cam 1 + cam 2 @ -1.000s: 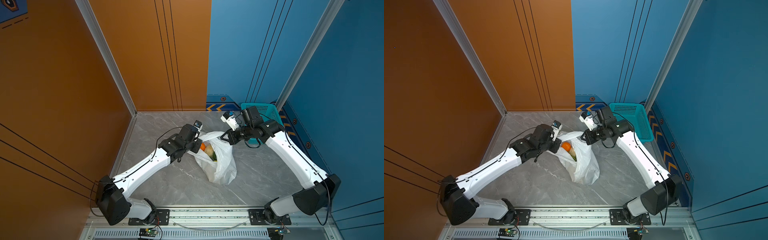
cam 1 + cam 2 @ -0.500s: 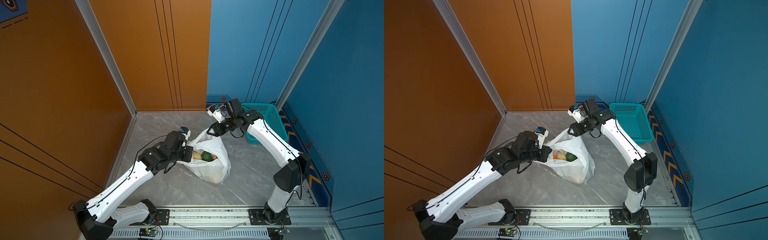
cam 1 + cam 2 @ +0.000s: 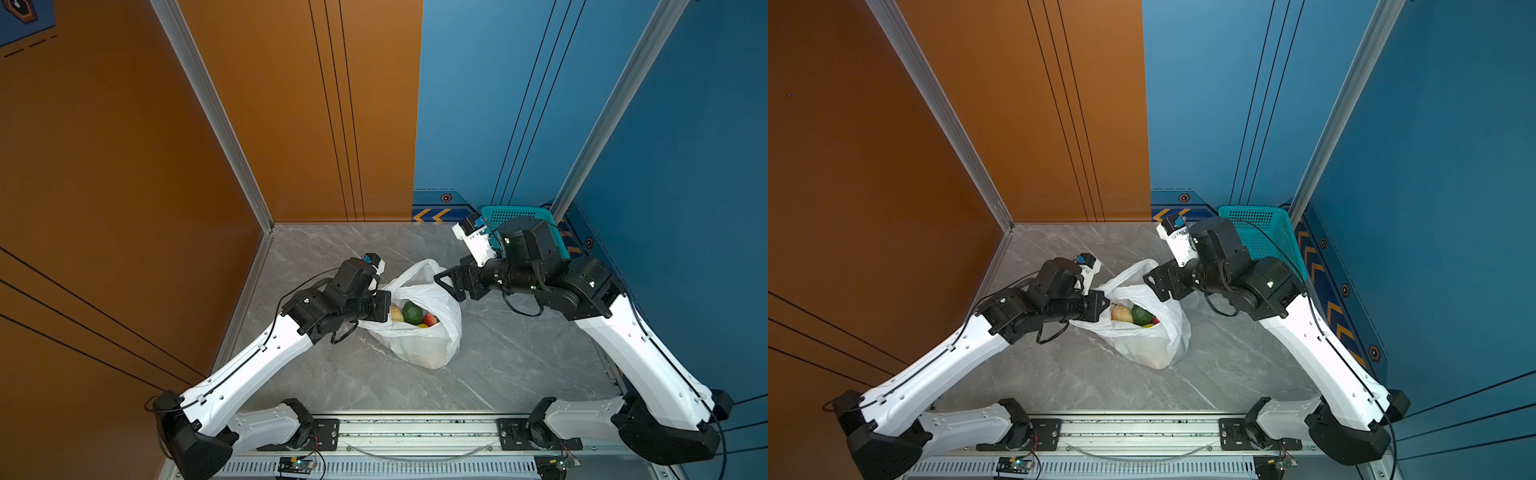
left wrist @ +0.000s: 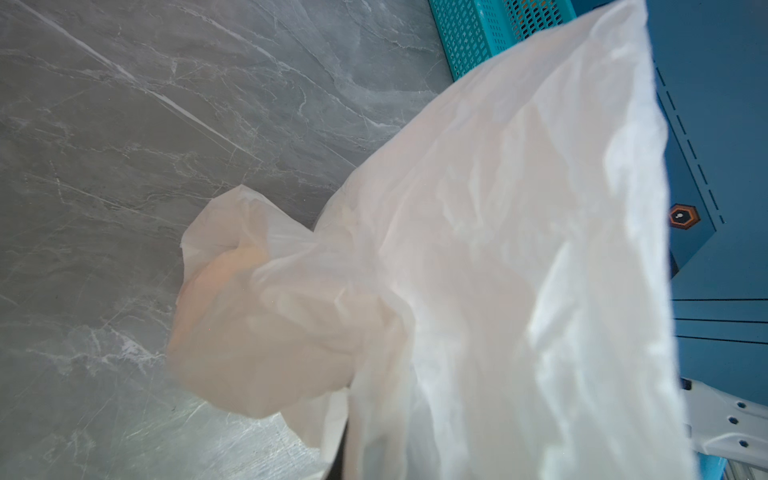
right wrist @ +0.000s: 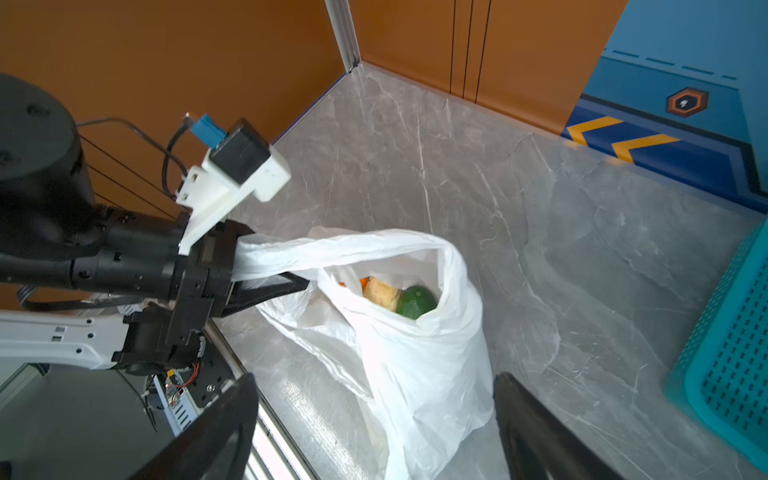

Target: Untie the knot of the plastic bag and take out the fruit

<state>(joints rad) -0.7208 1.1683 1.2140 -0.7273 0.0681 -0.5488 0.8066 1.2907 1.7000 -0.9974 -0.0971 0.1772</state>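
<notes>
Untied plastic bag [image 3: 419,349] gapes on the tabletop [image 3: 519,353]; left claw [image 3: 384,306] clamps one handle [image 5: 311,249], right claw [image 3: 446,286] hovers spread apart, next needing to reach inside for fruit [image 3: 411,312].

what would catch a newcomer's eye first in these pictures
A crinkly white plastic bag sits mid-way across the grey marble table, its mouth gaping to show the fruit inside: green, cream and red. The left gripper is shut on one handle and holds it taut, while the right gripper stands open beside the bag with nothing in it. A teal basket sits in the far right corner.
</notes>
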